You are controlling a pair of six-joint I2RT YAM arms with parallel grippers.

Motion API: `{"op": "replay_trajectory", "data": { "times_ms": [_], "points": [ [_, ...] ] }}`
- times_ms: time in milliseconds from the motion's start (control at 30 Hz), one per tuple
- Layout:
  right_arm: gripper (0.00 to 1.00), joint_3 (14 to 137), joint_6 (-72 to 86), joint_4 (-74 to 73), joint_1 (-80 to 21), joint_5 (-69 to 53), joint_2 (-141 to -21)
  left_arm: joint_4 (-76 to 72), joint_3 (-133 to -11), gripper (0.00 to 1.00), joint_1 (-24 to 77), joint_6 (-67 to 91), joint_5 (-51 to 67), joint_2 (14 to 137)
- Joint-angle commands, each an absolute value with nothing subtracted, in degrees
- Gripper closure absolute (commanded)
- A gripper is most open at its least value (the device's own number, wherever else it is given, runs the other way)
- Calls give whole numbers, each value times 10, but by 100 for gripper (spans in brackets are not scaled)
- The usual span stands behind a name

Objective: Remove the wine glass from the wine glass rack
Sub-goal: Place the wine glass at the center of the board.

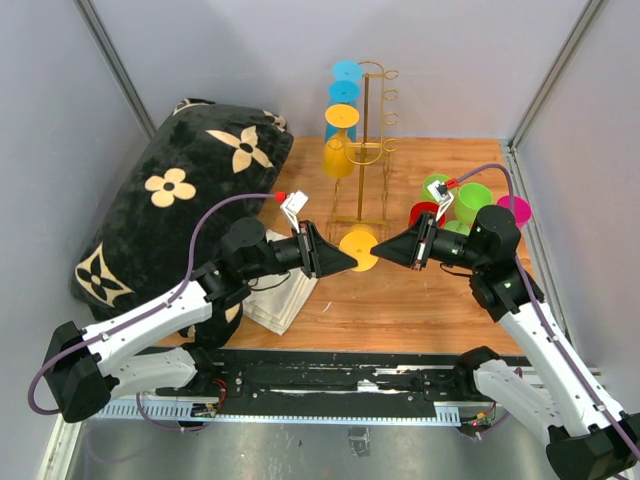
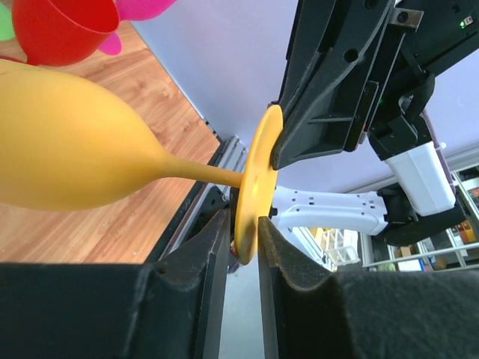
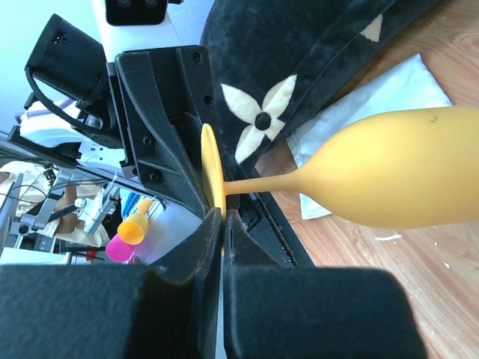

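Observation:
A yellow wine glass [image 1: 358, 248] hangs in the air in front of the gold wire wine glass rack [image 1: 372, 150], clear of it, its round foot facing the top camera. My right gripper [image 1: 380, 250] is shut on the rim of the foot [image 3: 212, 176] from the right, and its own point [image 3: 223, 217] sits on that rim. From the left, my left gripper [image 1: 350, 262] straddles the opposite rim [image 2: 254, 194], open, with a thin gap at one finger [image 2: 243, 224]. The bowl [image 2: 67, 149] hangs upside down over the wooden table.
Blue glasses [image 1: 346, 80] and another yellow glass [image 1: 340, 140] hang on the rack. A black flower-patterned pillow [image 1: 180, 190] fills the left side, with a white cloth [image 1: 280, 295] beside it. Green, red and pink cups [image 1: 470, 200] cluster at the right. Grey walls enclose the table.

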State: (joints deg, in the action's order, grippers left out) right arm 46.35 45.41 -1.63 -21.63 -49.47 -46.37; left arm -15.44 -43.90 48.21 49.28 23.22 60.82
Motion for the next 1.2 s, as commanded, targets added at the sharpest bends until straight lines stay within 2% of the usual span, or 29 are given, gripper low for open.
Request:
{"op": "replay_trajectory", "data": {
  "times_ms": [0, 233, 433, 533, 567, 633, 700, 900, 1033, 1100, 1167],
  "points": [
    [99, 472, 448, 22, -227, -495, -450, -195, -439, 75, 486, 504, 245, 606],
    [99, 472, 446, 22, -227, -505, -447, -222, -434, 79, 486, 515, 250, 607],
    [97, 472, 430, 9, -227, -497, -443, -228, -425, 99, 486, 517, 252, 607],
    [87, 495, 371, -58, -227, -460, -438, -231, -418, 100, 486, 512, 251, 601],
    [80, 505, 345, -83, -227, -448, -437, -230, -415, 99, 486, 509, 250, 598],
    [58, 522, 314, -123, -227, -424, -433, -229, -408, 99, 488, 493, 251, 590],
    [42, 540, 286, -156, -227, -385, -428, -209, -403, 99, 495, 454, 244, 580],
    [29, 563, 234, -231, -227, -239, -403, -106, -393, 99, 585, 290, 188, 545],
    [26, 569, 236, -280, -226, -130, -406, -150, -344, 99, 634, 244, 161, 502],
    [25, 574, 245, -297, -223, -126, -417, -172, -323, 100, 659, 216, 150, 491],
    [21, 578, 259, -295, -216, -183, -429, -169, -318, 100, 674, 183, 150, 489]
  ]
}}
